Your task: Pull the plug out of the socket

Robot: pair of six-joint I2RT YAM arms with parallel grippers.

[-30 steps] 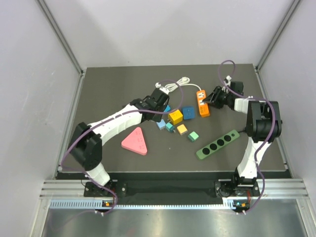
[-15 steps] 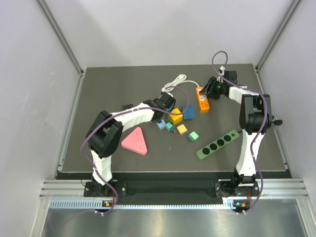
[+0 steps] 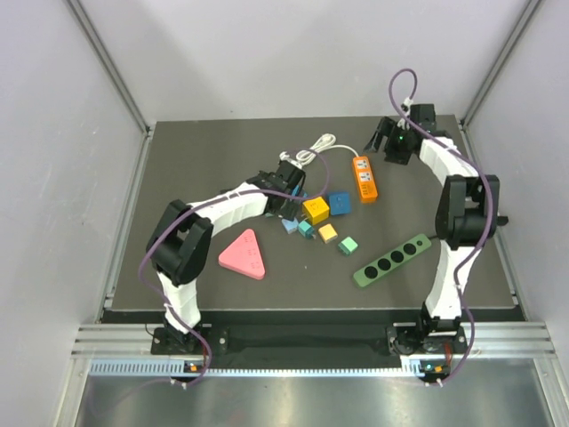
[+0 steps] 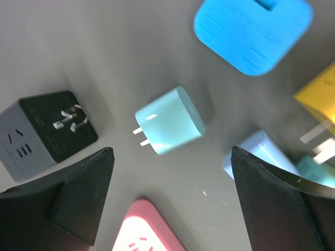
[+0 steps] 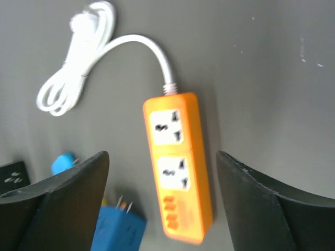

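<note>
A light teal plug (image 4: 170, 121) lies loose on the dark mat with its two prongs bare. It is just ahead of my left gripper (image 4: 171, 162), which is open and holds nothing. A black cube socket (image 4: 49, 130) sits apart to the plug's left. My left gripper (image 3: 289, 184) hovers over the cluster of coloured adapters. The orange power strip (image 5: 178, 170) (image 3: 364, 178) lies below my right gripper (image 5: 162, 157), with both its sockets empty. My right gripper (image 3: 391, 142) is open, raised beyond the strip's far end.
A pink triangular socket (image 3: 244, 254) and a green strip (image 3: 391, 260) lie nearer the front. Blue (image 3: 339, 203) and yellow (image 3: 316, 210) cubes and small adapters crowd the middle. The strip's white cord (image 3: 311, 151) coils at the back.
My left gripper has opened over the adapter cluster. My right gripper has opened wider and drawn back from the orange strip toward the far right.
</note>
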